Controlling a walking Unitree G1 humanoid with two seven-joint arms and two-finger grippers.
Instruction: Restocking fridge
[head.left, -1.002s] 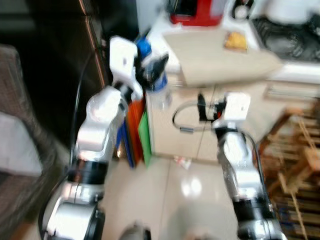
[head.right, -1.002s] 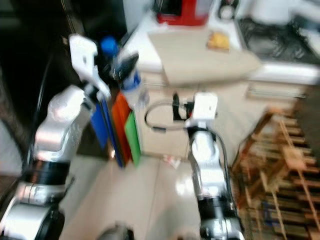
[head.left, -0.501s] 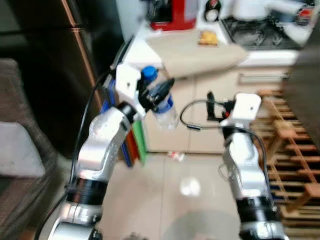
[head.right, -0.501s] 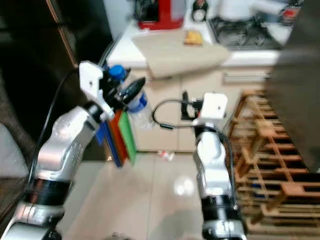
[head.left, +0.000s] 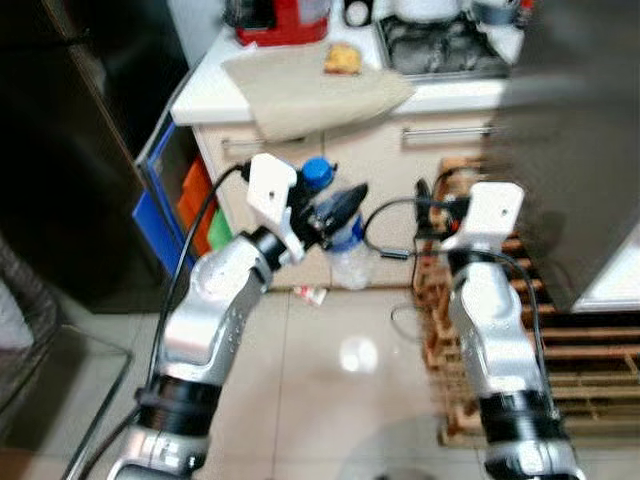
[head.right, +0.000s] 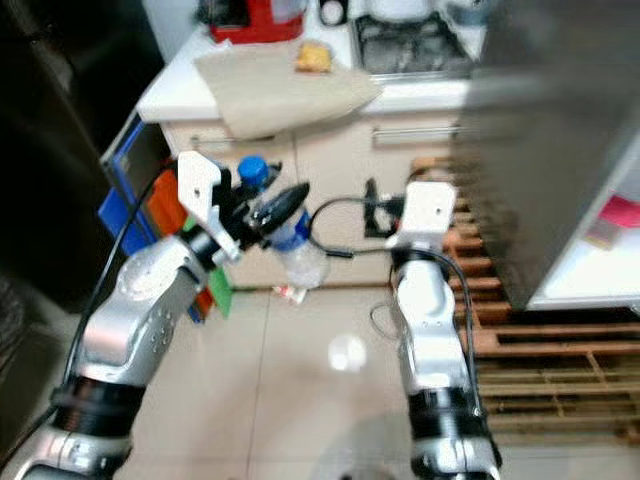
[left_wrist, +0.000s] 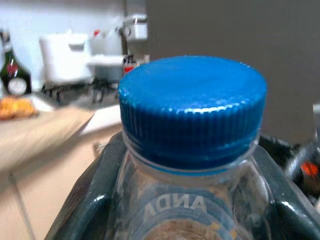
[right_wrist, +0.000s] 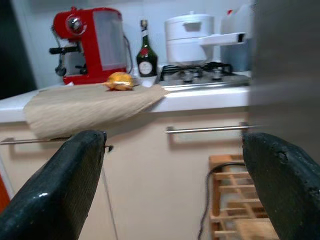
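Left hand (head.left: 335, 215) is clamped round the upright water bottle (head.left: 345, 245); the open fridge door (head.left: 570, 150) is off to its right, nearer the empty, spread-open right hand (head.left: 430, 205).

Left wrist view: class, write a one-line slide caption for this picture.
Left gripper clamps a clear water bottle with a blue cap, kitchen counter blurred behind.
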